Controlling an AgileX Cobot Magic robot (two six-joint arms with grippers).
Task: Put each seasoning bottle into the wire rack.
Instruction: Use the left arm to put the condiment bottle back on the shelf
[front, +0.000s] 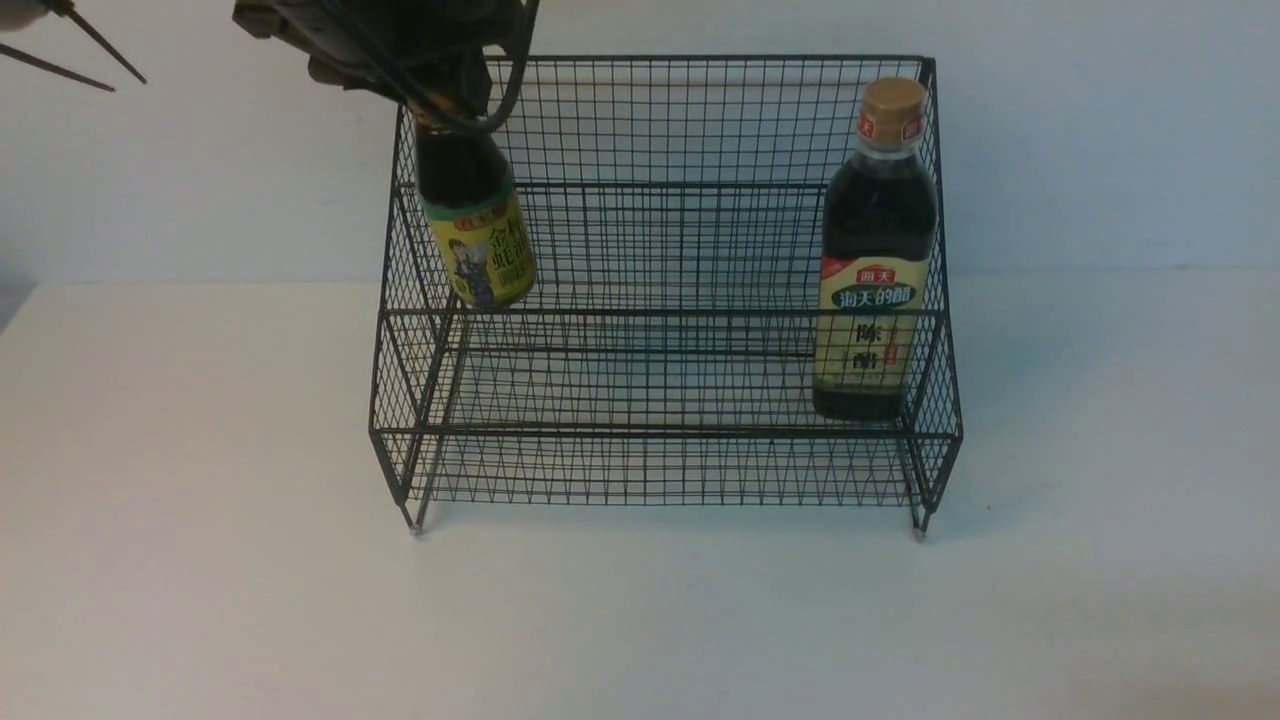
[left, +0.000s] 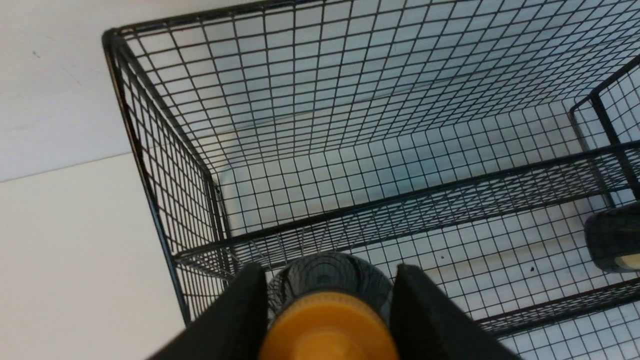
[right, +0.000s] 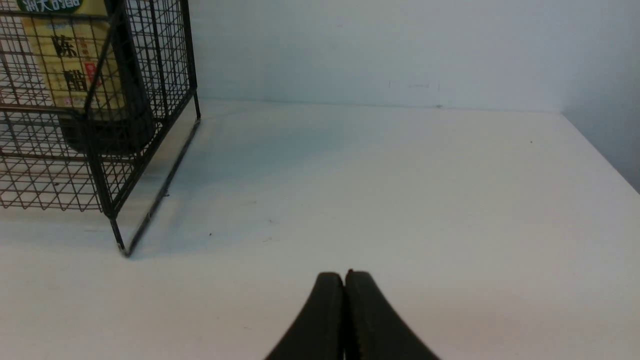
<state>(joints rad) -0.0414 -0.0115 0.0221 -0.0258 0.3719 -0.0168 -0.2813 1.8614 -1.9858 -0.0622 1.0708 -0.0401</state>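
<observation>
A pale wall (front: 1100, 130) rises behind a white table (front: 640, 620). On the table stands the wire rack (front: 660, 300), the tall bottle (front: 878, 250) upright at the right end of its lower shelf. The left gripper (left: 327, 295) clamps the short bottle (front: 478, 230) by its orange cap (left: 327, 325), tilted, above the rack's left end. Only the right wrist view shows the right gripper (right: 345, 287), pressed shut above bare table.

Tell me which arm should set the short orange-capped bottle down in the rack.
Left: its jaws already grip the short orange-capped bottle above the black wire rack. The right gripper is shut, outside it.
</observation>
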